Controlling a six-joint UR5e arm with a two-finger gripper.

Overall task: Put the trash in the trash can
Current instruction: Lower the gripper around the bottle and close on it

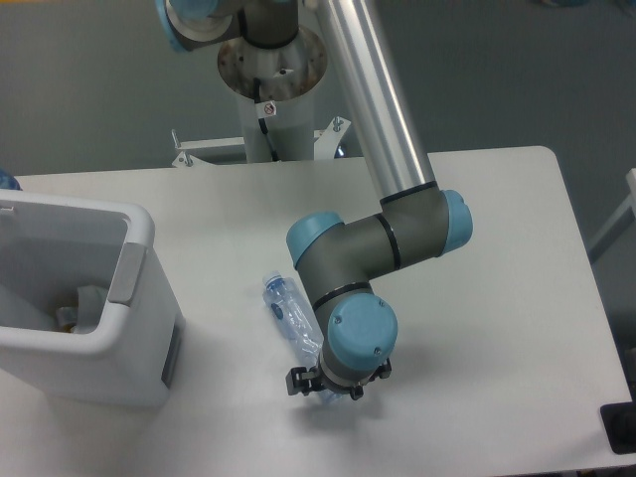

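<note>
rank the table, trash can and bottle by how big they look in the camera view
1. table, largest
2. trash can, though it is cut off at the left edge
3. bottle, smallest, its lower end hidden under the gripper

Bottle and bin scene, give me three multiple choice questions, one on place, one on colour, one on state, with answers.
1. Where does the bottle lie?
A. inside the bin
B. on the table, right of the bin
C. on the floor

2. What colour is the bin?
A. white
B. red
C. black

3. Where is the claw?
A. high above the bin
B. down at the bottle's near end
C. out of view

Answers: 1 B, it rests on the table; 2 A, white walls and rim; 3 B, the wrist covers that end.
</note>
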